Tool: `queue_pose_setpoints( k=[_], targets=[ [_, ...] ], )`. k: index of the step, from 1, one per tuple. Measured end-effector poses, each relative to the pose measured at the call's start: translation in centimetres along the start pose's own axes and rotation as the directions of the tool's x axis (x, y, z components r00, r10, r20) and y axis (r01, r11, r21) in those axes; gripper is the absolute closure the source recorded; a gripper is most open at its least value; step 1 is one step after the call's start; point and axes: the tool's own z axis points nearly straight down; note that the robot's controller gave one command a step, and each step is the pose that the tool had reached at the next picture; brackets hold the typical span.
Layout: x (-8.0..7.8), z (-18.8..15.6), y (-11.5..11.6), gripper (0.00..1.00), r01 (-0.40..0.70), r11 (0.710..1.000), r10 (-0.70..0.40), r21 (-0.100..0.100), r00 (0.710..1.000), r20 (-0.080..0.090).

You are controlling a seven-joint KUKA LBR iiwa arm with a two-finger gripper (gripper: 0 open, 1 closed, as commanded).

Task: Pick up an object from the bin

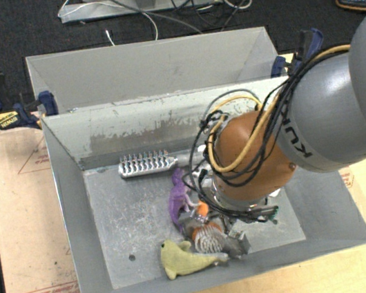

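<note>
bin floor (123,223) lies open on the view's left; silver brush (145,163) and yellow toy (182,260) border it.

Thick grey arm (344,103) with black lettering (296,141), orange-brown domed wrist cover (250,158) looped by yellow and black cables (232,107)

Black letters reading "KU" stand on the grey arm (331,109), at the right of the scene, just beside its orange wrist cover (247,152).
</note>
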Motion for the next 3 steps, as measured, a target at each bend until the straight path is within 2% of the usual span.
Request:
queue_pose_setpoints(
  k=[1, 2, 3],
  targets=[
    [-0.6, 0.0, -0.1, 1.00, 0.151, 0.989, -0.151, 0.003, 0.989, 0.004],
    [-0.6, 0.0, -0.1, 1.00, 0.151, 0.989, -0.151, 0.002, 0.989, 0.004],
    [-0.5, -2.9, 0.0, 1.00, 0.149, 0.989, -0.149, -0.002, 0.989, 0.002]
  ],
)
